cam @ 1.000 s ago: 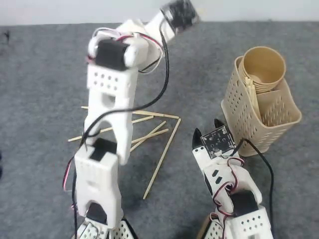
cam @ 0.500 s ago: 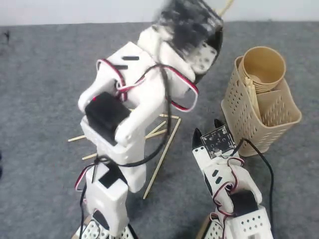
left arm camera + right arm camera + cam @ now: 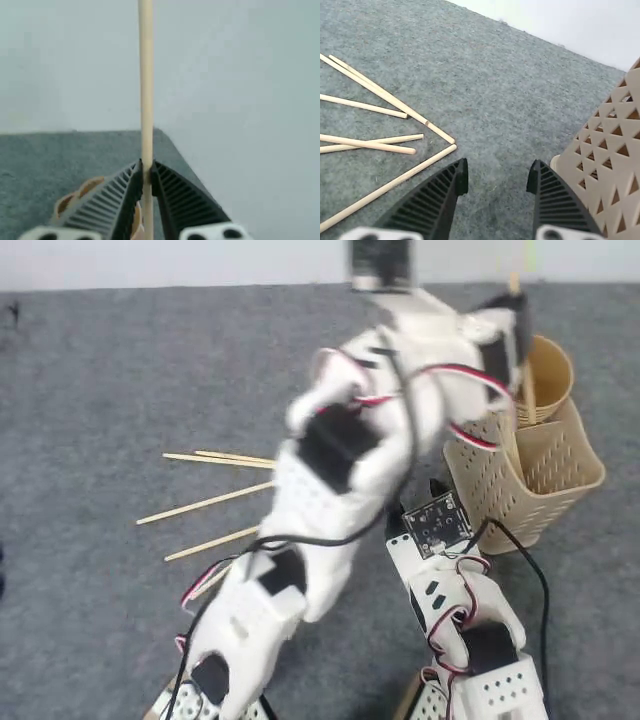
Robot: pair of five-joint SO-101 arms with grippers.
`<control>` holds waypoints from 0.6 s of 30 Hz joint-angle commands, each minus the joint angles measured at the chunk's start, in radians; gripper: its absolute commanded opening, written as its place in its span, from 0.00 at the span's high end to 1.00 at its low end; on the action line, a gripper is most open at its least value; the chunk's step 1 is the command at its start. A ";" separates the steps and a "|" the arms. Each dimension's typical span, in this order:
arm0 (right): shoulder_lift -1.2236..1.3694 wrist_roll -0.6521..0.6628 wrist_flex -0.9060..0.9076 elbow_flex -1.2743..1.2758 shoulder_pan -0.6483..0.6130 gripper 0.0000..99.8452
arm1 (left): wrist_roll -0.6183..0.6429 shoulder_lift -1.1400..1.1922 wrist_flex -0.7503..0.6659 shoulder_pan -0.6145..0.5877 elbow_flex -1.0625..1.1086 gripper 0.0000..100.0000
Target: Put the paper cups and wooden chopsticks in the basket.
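A: Change since last entry?

B: The left arm [image 3: 340, 470] has swung from mid-mat to the basket [image 3: 540, 475] at 3 o'clock. The left gripper [image 3: 146, 167] is clenched on one chopstick [image 3: 145, 75], held upright by the paper cups [image 3: 548, 370] nested in the basket.

A: Right side?

B: The right gripper [image 3: 497, 177] sits unmoved at 3 o'clock, fingers spread, grasping nothing.

A: Meaning?

B: Probably one release short of a deposit. The loose chopsticks [image 3: 205, 502] at 9 o'clock are still to fetch.
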 commanded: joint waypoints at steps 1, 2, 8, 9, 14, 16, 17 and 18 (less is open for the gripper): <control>-0.008 0.026 -0.019 0.015 0.005 0.79 | -0.037 0.081 -0.069 0.061 -0.025 0.99; -0.008 0.043 -0.018 0.015 0.005 0.79 | -0.060 0.106 -0.066 0.068 -0.025 0.99; -0.008 0.054 -0.018 0.015 0.005 0.79 | -0.138 0.204 -0.023 0.106 -0.058 0.99; -0.008 0.054 -0.019 0.015 0.004 0.79 | -0.155 0.210 -0.020 0.110 -0.062 0.99; -0.008 0.054 -0.021 0.015 0.002 0.79 | -0.218 0.227 0.002 0.124 -0.054 0.98; -0.008 0.057 -0.021 0.015 0.002 0.79 | -0.221 0.230 0.023 0.126 -0.056 0.96; -0.008 0.057 -0.021 0.015 0.002 0.79 | -0.219 0.230 0.038 0.126 -0.058 0.94; -0.008 0.057 -0.021 0.015 0.002 0.79 | -0.216 0.229 0.055 0.130 -0.058 0.90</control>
